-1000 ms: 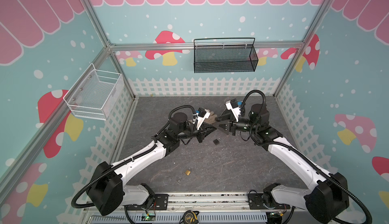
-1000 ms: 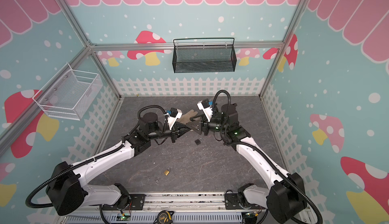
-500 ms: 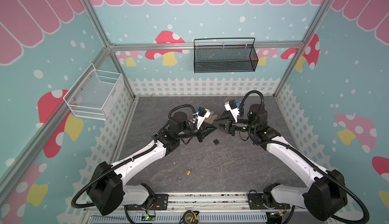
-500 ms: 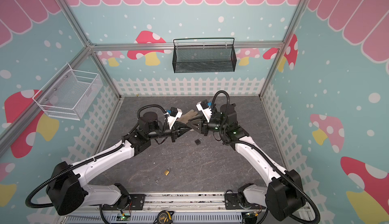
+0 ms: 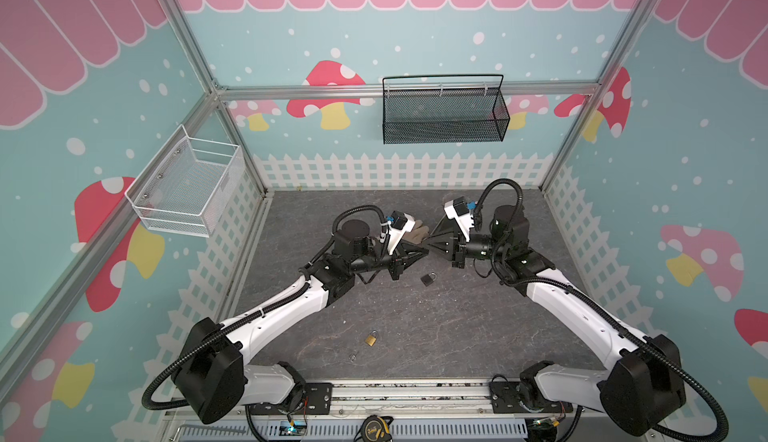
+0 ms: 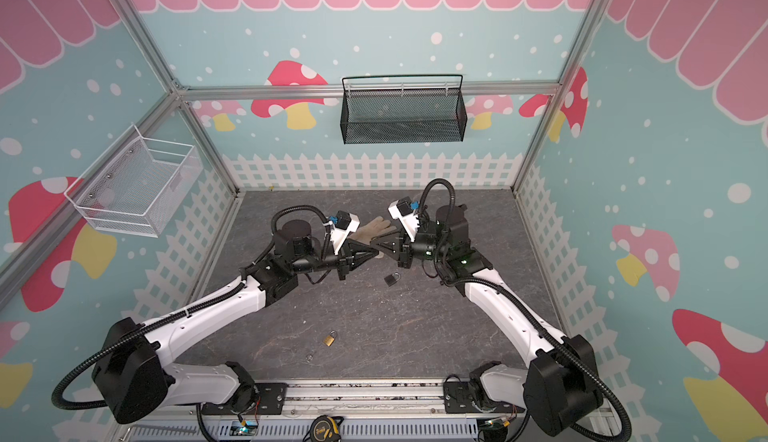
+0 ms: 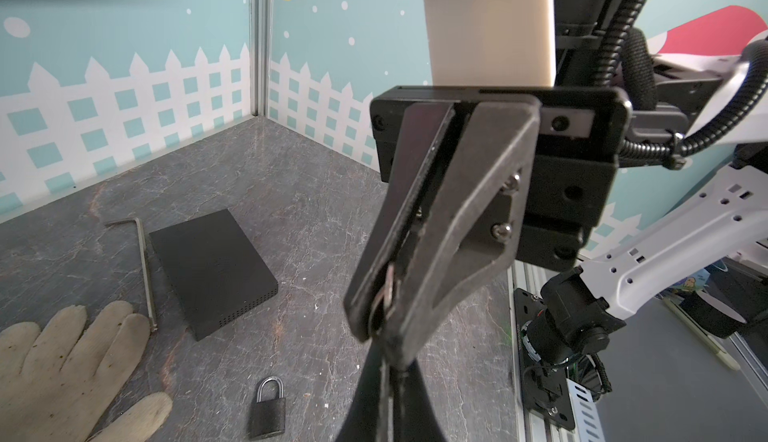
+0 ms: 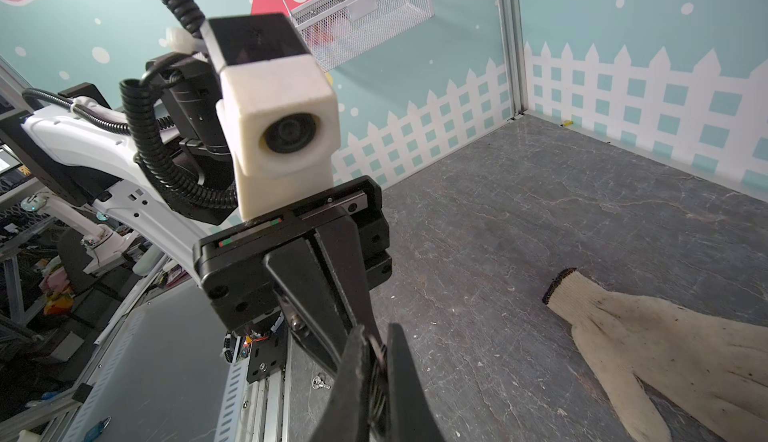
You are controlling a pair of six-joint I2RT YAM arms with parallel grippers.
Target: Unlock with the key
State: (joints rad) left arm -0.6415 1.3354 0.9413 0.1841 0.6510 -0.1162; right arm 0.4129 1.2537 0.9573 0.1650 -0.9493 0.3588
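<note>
Metal key (image 7: 387, 292) looks clamped tip-to-tip by your left gripper (image 5: 422, 251) and right gripper (image 5: 431, 248), both closed; black padlock (image 5: 427, 280) sits just near-side below them, shackle pointing far-right.

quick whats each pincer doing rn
left pincer: closed, apparently on the key
right pincer: closed on the same key

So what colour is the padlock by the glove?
The padlock is black, silver shackle; clearest in left wrist view.
</note>
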